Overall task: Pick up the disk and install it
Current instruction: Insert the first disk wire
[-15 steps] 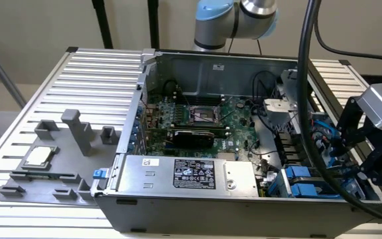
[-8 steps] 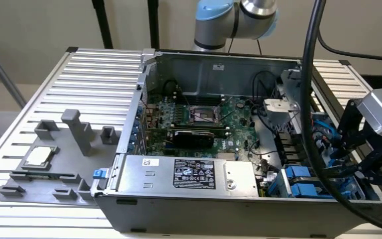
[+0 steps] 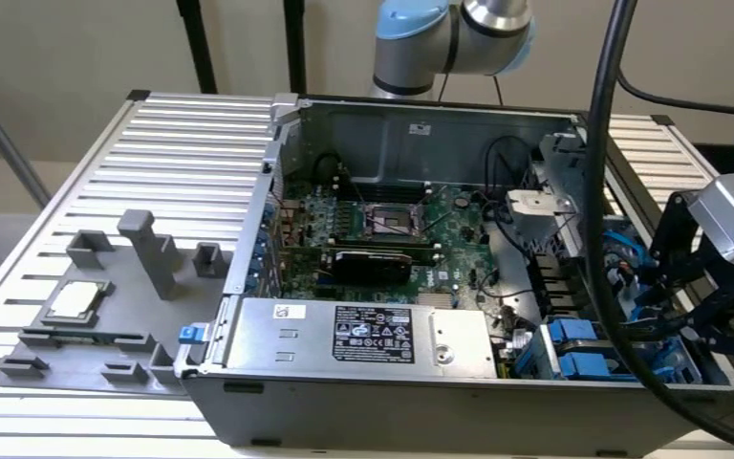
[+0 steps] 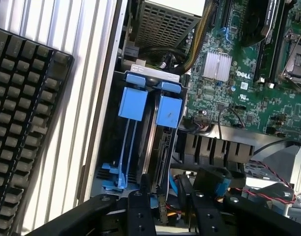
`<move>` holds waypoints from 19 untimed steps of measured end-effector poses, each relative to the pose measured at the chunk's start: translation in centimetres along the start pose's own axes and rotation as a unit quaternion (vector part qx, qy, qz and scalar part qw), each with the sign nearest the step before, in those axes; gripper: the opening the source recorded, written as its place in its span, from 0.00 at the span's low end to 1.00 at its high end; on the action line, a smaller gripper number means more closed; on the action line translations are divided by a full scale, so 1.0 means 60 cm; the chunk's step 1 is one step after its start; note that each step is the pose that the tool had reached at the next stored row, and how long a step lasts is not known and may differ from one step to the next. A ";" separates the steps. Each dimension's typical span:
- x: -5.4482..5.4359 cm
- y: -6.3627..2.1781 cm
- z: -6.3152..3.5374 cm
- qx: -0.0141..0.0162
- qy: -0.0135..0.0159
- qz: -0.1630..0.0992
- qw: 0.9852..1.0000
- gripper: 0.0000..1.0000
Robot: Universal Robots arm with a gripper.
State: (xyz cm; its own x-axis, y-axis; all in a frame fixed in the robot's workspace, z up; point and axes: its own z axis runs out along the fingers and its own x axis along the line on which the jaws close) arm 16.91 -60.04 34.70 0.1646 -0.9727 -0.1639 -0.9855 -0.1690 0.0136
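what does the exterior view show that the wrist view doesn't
Exterior view: a grey plastic fixture holding a small silver square chip, and the robot arm's blue-capped joint. Wrist view: a black keyboard lying on the slatted metal table beside the open grey computer case. Both: the green motherboard, two bright blue plastic drive carriers in the case's bay, and the black gripper, open near them.

The ribbed metal surface (image 3: 188, 134) carries an open computer case (image 3: 469, 406) and, to the exterior view's left of it, a grey plastic fixture (image 3: 150, 253); a black keyboard (image 4: 22, 128) lies beside the case.
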 end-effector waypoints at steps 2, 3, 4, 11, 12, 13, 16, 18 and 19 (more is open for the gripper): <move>0.000 0.000 0.000 0.000 -0.001 0.000 1.000 1.00; 0.000 0.000 -0.001 0.000 -0.001 0.000 1.000 1.00; 0.000 0.000 -0.002 0.000 -0.001 0.000 1.000 1.00; -0.001 0.000 -0.004 0.002 0.000 0.000 1.000 0.00; -0.001 0.000 -0.004 0.002 0.000 0.000 1.000 0.00; -0.001 0.000 -0.004 0.003 0.000 0.000 1.000 0.00; -0.001 0.000 -0.004 0.003 0.000 -0.001 1.000 0.00; -0.001 0.000 -0.004 0.003 0.000 -0.001 1.000 0.00; -0.001 0.000 -0.004 0.003 0.000 -0.001 1.000 0.00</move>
State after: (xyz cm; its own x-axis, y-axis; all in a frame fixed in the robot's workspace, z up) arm 16.91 -60.04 34.94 0.1656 -0.9724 -0.1643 -0.9856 -0.1691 0.0071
